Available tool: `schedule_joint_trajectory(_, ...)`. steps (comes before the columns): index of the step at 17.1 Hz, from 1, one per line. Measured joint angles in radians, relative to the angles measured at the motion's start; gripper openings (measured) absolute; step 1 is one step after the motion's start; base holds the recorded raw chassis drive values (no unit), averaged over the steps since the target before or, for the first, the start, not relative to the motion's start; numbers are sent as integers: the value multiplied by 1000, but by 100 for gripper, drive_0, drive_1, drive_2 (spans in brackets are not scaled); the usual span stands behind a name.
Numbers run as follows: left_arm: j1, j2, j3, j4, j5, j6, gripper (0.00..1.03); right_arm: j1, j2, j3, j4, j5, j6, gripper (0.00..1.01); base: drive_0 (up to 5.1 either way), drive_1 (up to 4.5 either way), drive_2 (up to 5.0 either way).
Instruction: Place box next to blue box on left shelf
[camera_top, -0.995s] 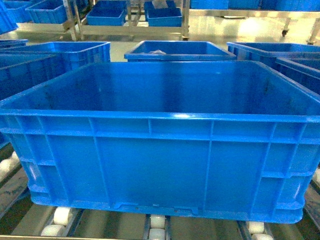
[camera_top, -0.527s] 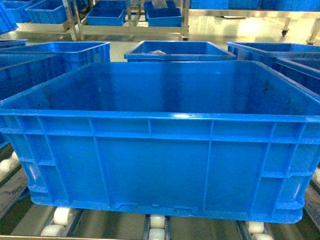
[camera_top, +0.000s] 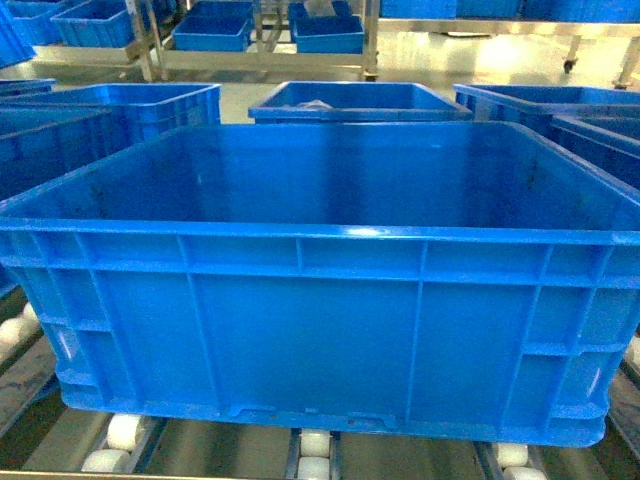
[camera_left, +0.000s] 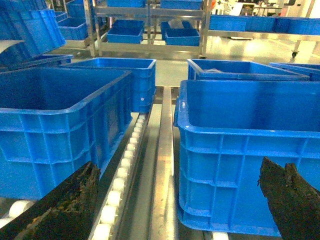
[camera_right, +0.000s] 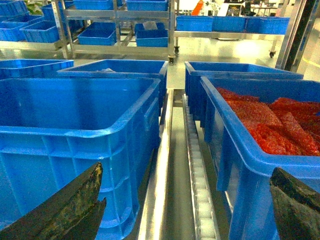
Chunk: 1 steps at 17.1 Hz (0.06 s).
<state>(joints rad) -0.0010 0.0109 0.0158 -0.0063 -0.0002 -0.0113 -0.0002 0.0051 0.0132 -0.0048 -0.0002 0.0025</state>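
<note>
Blue box (camera_top: 310, 300) on left shelf (camera_left: 150, 165), between both tools (camera_left: 180, 200) (camera_right: 185, 200), fingers apart.

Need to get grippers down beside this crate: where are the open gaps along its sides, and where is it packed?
Left of the box, a bare lane of rails and white rollers separates it from the neighbouring crate. On its right, a narrower rail gap lies before the crate of red material. Behind it, more crates crowd close.
</note>
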Motion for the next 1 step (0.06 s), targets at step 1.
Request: schedule_joint_trajectory(1,0,0,0,0,0,0,98,0,0,0,0,0,0,98,0,0,0)
